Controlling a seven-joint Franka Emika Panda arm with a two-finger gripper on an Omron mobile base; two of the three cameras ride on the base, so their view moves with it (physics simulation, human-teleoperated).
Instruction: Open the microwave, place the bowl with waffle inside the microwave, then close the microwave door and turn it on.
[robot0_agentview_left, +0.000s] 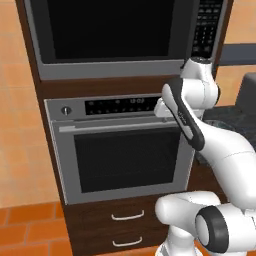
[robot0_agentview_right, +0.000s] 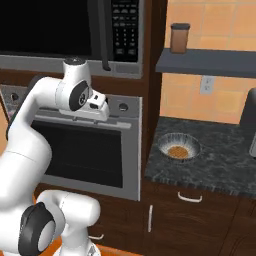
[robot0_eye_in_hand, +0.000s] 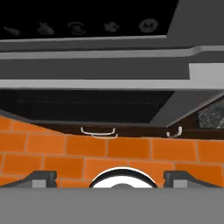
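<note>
The microwave (robot0_agentview_left: 125, 35) is built in at the top of the cabinet column, its dark glass door (robot0_agentview_left: 110, 30) closed and its black keypad (robot0_agentview_right: 125, 30) at the right. The striped bowl (robot0_agentview_right: 179, 145) sits on the dark stone counter to the right, with the orange-brown waffle (robot0_agentview_right: 177, 150) inside it. My gripper (robot0_eye_in_hand: 111, 178) hangs below the microwave, in front of the oven's control strip, and faces down along the oven front. Its fingertips (robot0_eye_in_hand: 42, 178) stand wide apart, open, with nothing between them. The bowl is well off to the gripper's right.
The silver oven (robot0_agentview_left: 125, 155) with its bar handle (robot0_eye_in_hand: 96, 54) is under the microwave, and drawers (robot0_agentview_left: 127, 216) are below it. A brown jar (robot0_agentview_right: 179, 37) stands on a shelf (robot0_agentview_right: 210, 62) above the counter (robot0_agentview_right: 210, 165). A dark appliance (robot0_agentview_right: 248, 115) is at the far right.
</note>
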